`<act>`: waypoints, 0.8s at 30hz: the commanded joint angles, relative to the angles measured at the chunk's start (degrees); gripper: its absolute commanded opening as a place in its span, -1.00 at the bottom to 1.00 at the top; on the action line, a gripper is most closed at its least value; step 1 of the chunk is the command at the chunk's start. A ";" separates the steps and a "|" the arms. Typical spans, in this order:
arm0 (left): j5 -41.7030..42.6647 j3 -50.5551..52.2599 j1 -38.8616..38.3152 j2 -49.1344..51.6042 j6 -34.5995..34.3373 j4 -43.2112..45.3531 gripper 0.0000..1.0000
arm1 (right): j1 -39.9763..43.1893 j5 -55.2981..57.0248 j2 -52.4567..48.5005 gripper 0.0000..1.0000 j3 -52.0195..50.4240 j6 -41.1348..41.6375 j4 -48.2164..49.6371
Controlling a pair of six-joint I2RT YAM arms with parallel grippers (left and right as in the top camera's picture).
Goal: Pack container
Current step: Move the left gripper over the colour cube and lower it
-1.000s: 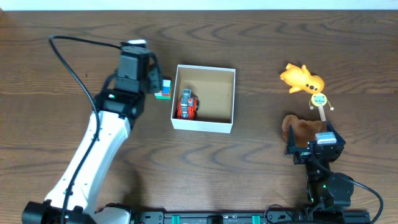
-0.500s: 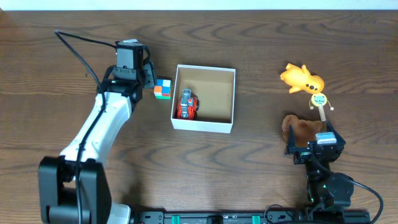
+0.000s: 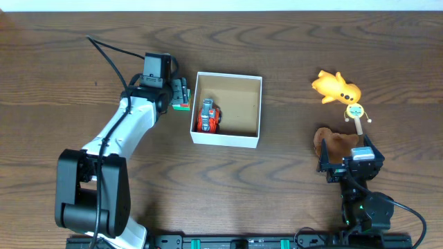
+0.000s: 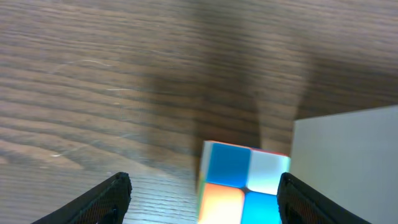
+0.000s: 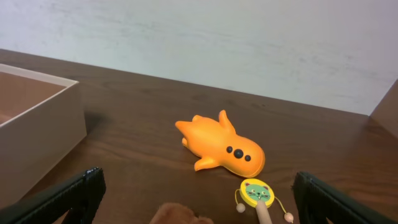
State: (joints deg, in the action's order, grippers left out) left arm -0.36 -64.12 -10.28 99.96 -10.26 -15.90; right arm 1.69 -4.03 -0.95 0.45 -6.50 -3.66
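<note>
Left hand (image 4: 204,193) over the cube (image 4: 244,183), fingers (image 4: 111,198) spread wide, gripping nothing. The cube stood on the desk (image 3: 277,200) between the fingers but off-centre, crowding the finger on the box side.

The box (image 3: 252,111) sat near mid-desk, open side up. The cube lay at its 10 o'clock, just outside the white wall. I could not tell whether cube and wall touched. A red car (image 3: 208,116) lay inside the box, on its 9 o'clock side.

Right hand (image 5: 199,182) was raised at the box's 4 o'clock, also wide open and empty. Ahead of it were an orange toy (image 5: 221,146), a cat rattle (image 5: 257,193) and a brown plush (image 5: 180,218) at the view's bottom edge. All three lay outside the box, so I judged the packing barely begun.

Risks as I read them:
- Little room between cube and wall. Going down from here, my box-side finger might land on the rim or jam in the gap, shoving or tipping the light cardboard.
- With the cube off-centre, one finger would meet it first on closing and push or twist it. The grip could then land on a corner and slip.
- The car filled the near side of the box. A cube let go just past the wall could land on it and bounce out. The 3 o'clock side looked safer.
</note>
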 commanded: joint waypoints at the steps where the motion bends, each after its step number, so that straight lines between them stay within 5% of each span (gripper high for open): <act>1: 0.55 -1.14 -1.16 0.07 2.71 0.15 0.51 | -0.26 0.17 0.31 0.98 -0.13 -0.42 -0.22; 24: -4.07 -1.14 -5.53 0.07 3.19 0.22 0.50 | -0.26 0.17 0.31 0.98 -0.13 -0.42 -0.22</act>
State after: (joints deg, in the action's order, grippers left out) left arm -1.67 -64.12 -15.59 99.96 -7.60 -15.86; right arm 1.69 -4.05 -0.95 0.45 -6.50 -3.66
